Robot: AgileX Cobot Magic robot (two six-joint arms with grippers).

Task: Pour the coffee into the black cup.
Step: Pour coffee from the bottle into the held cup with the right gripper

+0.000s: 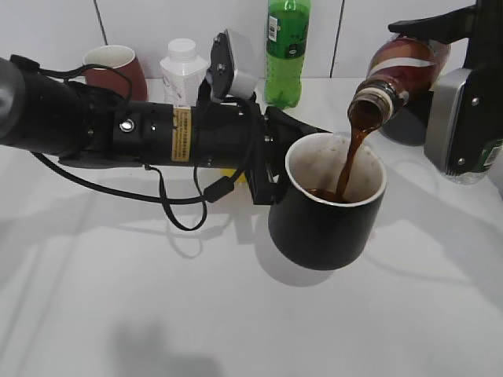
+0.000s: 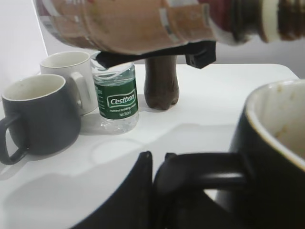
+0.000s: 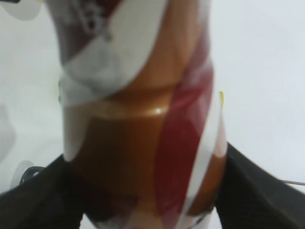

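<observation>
The black cup (image 1: 326, 220) stands mid-table, white inside, with brown coffee (image 1: 350, 161) streaming into it. My left gripper (image 1: 267, 177) is shut on its black handle (image 2: 205, 171); the cup's rim (image 2: 274, 119) fills the right of the left wrist view. My right gripper (image 1: 452, 47) is shut on the brown coffee bottle (image 1: 397, 71), tilted mouth-down over the cup. The bottle fills the right wrist view (image 3: 143, 119) between my black fingers and crosses the top of the left wrist view (image 2: 143, 24).
At the back stand a maroon mug (image 1: 118, 71), a white bottle (image 1: 182, 72) and a green soda bottle (image 1: 287, 51). The left wrist view shows a dark grey mug (image 2: 38, 114), a white mug (image 2: 71, 76), a green-label water bottle (image 2: 116, 98) and a dark bottle (image 2: 161, 83).
</observation>
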